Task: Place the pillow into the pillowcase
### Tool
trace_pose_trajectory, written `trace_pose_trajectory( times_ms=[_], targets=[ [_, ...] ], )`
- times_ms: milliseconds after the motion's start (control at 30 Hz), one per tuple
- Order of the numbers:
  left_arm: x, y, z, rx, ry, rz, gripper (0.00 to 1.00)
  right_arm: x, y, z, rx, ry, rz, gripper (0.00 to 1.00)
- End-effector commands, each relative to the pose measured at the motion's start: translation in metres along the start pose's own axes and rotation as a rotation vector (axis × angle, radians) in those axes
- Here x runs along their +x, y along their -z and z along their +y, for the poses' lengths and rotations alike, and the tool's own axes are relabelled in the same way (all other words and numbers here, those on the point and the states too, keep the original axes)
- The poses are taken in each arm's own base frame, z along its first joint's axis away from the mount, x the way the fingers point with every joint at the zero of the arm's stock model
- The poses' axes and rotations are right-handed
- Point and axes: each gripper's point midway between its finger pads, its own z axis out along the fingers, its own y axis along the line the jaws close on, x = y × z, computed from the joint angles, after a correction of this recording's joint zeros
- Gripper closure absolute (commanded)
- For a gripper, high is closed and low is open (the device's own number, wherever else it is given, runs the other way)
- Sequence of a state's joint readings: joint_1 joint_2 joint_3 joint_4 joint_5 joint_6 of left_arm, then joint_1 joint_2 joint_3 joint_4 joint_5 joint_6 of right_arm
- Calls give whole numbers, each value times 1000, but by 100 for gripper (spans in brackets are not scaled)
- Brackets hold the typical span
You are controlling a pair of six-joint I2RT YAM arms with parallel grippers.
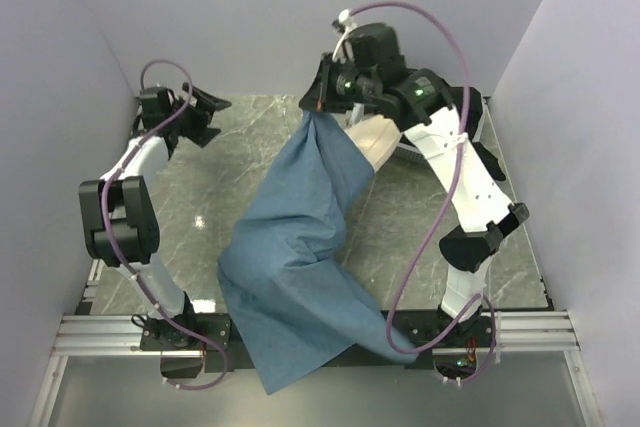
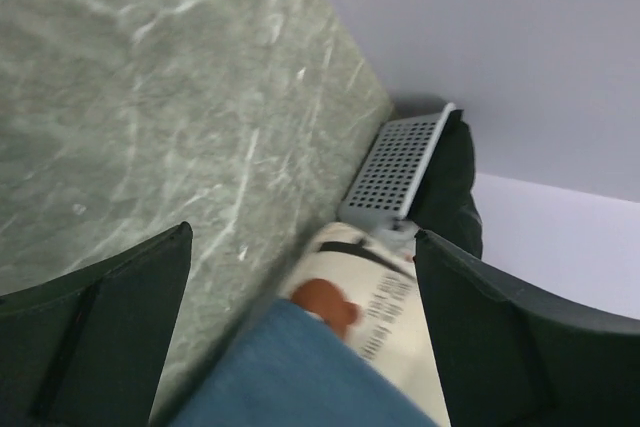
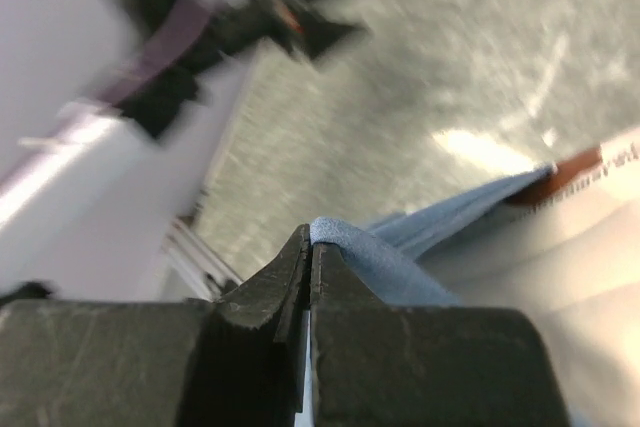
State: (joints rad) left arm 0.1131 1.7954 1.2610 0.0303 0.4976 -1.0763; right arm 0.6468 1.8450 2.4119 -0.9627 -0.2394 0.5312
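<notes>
Right gripper [image 3: 308, 239] jaws are clamped on a fold of the pillowcase [image 1: 300, 257], holding its far corner raised. Left gripper [image 1: 207, 110] jaws gape wide, gripping nothing, over the tabletop [image 1: 225, 182]. Wrinkled dusty-blue cloth drapes from that pinch down past the near edge. The cream pillow [image 1: 380, 140] pokes out beside the raised corner, partly under the cloth, its bear print showing. The tabletop is marbled grey-green; the walls [image 1: 250, 17] are pale lilac.

The right hand [image 3: 308, 247] pinches a fold of blue pillowcase [image 3: 400, 262] between closed jaws. The cream pillow [image 3: 570, 247] shows just right of the fabric, with blurred grey tabletop [image 3: 430, 57] beyond.
</notes>
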Motion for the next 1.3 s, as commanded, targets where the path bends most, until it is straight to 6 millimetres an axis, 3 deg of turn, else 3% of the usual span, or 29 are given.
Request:
trace_pose_trajectory(
  times_ms=[0,33,100,133,167,200,233,267,300,333,367,400,467,633,867,900,967,1100,1267],
  targets=[
    [-25,67,-109,112,-206,-141,5,0,-8,8,20,77,-72,100],
    [-23,77,-126,108,-210,-158,7,9,-12,13,29,91,-65,100],
    [-4,99,-136,80,-180,-166,13,15,-16,12,77,122,-78,100],
    [28,95,-133,72,-179,-113,17,30,-19,19,68,139,-56,100],
    [43,112,-143,91,-187,-128,22,37,-20,19,81,149,-58,100],
    [47,115,-139,55,-158,-186,24,43,-20,18,100,167,-63,100],
    [78,110,-121,14,-138,-152,27,54,-18,13,114,174,-65,100],
    [88,125,-125,38,-113,-170,30,65,-16,18,110,183,-60,100],
    [94,127,-128,71,-45,-187,32,72,-14,16,116,182,-64,100],
    [118,121,-109,43,-23,-138,35,82,-10,10,117,182,-72,100],
    [126,128,-110,53,0,-133,38,91,-8,11,115,180,-72,100],
    [137,130,-106,36,53,-112,38,91,3,13,102,171,-92,100],
    [158,130,-101,37,76,-115,36,113,0,2,119,178,-79,100],
    [200,135,-89,-9,151,-81,35,138,8,-23,176,166,-78,100],
    [237,123,-85,-33,180,-16,33,156,9,-32,197,171,-73,100],
    [246,125,-91,-33,177,0,33,156,10,-35,218,178,-76,100],
    [254,123,-77,-102,174,-7,32,156,11,-37,232,183,-81,100],
    [256,130,-60,-151,207,-41,33,154,12,-45,279,195,-98,100],
    [259,134,-55,-141,228,-32,33,159,7,-47,291,198,-91,100]
  ],
)
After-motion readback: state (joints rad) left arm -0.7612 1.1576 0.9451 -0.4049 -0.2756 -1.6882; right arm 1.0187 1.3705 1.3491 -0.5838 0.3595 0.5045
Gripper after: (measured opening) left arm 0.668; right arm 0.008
